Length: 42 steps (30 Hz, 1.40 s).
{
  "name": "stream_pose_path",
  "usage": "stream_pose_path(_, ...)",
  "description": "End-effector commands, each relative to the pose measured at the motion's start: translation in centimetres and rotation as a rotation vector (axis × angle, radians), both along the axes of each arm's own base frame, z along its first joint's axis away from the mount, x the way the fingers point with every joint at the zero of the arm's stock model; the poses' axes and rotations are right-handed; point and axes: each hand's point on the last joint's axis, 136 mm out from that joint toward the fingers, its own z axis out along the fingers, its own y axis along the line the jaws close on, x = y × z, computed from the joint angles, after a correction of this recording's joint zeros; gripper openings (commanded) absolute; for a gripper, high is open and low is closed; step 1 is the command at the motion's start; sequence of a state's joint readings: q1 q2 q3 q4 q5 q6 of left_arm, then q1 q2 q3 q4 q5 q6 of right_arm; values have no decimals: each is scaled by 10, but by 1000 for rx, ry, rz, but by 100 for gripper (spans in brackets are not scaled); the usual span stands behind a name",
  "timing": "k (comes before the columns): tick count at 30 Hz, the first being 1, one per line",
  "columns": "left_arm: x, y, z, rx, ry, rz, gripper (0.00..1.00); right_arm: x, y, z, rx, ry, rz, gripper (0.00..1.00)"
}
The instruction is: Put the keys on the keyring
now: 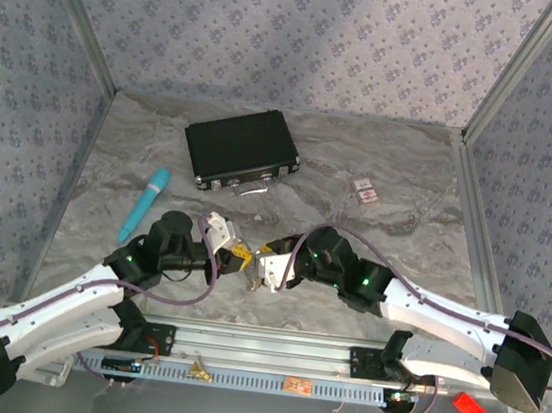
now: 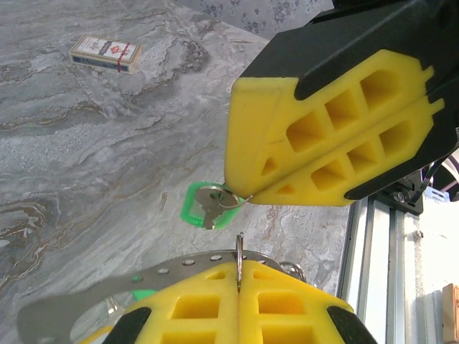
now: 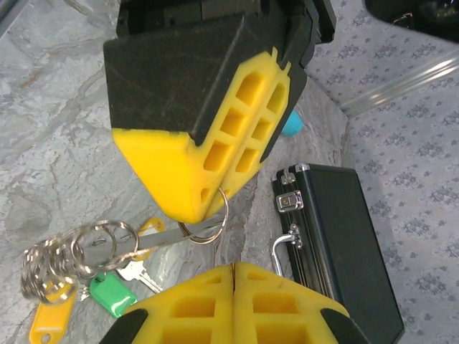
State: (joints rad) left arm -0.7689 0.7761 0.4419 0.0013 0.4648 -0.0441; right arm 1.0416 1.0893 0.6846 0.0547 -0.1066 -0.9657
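Observation:
My two grippers meet tip to tip at the table's front middle. The left gripper [image 1: 238,252] [image 2: 239,266] is shut on a small silver split ring [image 3: 214,215]. That ring is threaded on the keyring [image 2: 147,275], a thin silvery band with holes. The band runs to a bunch of rings [image 3: 68,252] carrying keys with a green head [image 3: 115,295] and a yellow head [image 3: 49,320]. The right gripper [image 1: 262,265] [image 3: 234,268] is shut on the wire ring of a green-headed key [image 2: 208,207], which hangs just beyond the left gripper's tips.
A black case [image 1: 241,149] [image 3: 337,236] lies at the back, with a teal stick [image 1: 145,203] to its left. A small white-and-pink card box [image 1: 366,190] [image 2: 105,54] sits back right. A metal rail [image 1: 268,352] runs along the front edge. Patterned walls close three sides.

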Motion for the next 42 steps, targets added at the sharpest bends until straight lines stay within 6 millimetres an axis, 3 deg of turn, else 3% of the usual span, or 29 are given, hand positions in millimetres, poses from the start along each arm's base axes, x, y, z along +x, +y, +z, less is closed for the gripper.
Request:
stream_pose_path(1,1,-4,18,-39,-14,-17,0,-7,4,11,6,17,55,0)
stream_pose_path(23,4,-4,19,-39,-19,-20,0,4,12,20,34,-21,11,0)
stream_pose_path(42,5,-3,18,-38,-19,-15,0,-4,14,21,45,10,50,0)
